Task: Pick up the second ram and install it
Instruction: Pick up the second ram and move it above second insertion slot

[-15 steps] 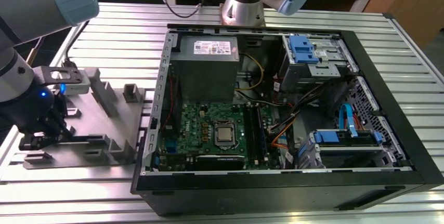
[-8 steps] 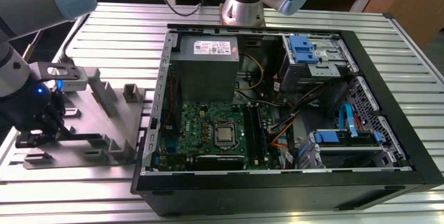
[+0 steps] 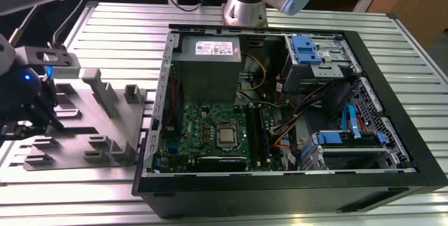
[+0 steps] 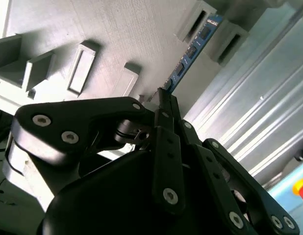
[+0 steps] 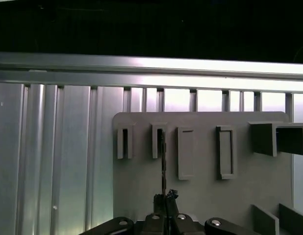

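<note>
The second ram (image 4: 190, 54) is a thin blue-green stick held on edge above the grey tray (image 4: 117, 34). Its far end appears between two upright slot blocks. In the first wrist view the second ram (image 5: 163, 166) appears edge-on as a dark line running from a slot block down to the fingers. My gripper (image 4: 163, 100) is shut on the near end of the stick, with its black fingertips (image 5: 172, 197) pressed against either side. In the exterior view the gripper (image 3: 39, 118) hangs over the tray (image 3: 91, 131) at that view's left.
An open computer case (image 3: 280, 110) lies at the exterior view's right of the tray, with a green motherboard (image 3: 217, 131), a grey power supply (image 3: 210, 63) and blue drive bays inside. Everything rests on a ribbed metal table (image 3: 119, 32). Several upright blocks (image 3: 133, 95) stand on the tray.
</note>
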Controlling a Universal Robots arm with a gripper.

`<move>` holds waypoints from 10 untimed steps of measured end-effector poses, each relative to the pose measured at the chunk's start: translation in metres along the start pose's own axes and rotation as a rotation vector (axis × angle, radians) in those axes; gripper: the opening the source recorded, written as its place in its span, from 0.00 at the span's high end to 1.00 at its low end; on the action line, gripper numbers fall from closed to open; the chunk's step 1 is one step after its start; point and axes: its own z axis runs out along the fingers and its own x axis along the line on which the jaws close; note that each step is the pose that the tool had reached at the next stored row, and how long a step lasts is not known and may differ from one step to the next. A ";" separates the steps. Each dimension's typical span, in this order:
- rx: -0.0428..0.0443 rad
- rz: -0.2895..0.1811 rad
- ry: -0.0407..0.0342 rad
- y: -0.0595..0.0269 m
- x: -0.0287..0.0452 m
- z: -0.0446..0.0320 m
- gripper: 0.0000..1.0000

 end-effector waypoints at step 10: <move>0.0001 0.000 -0.0001 0.0011 -0.0017 -0.0451 0.92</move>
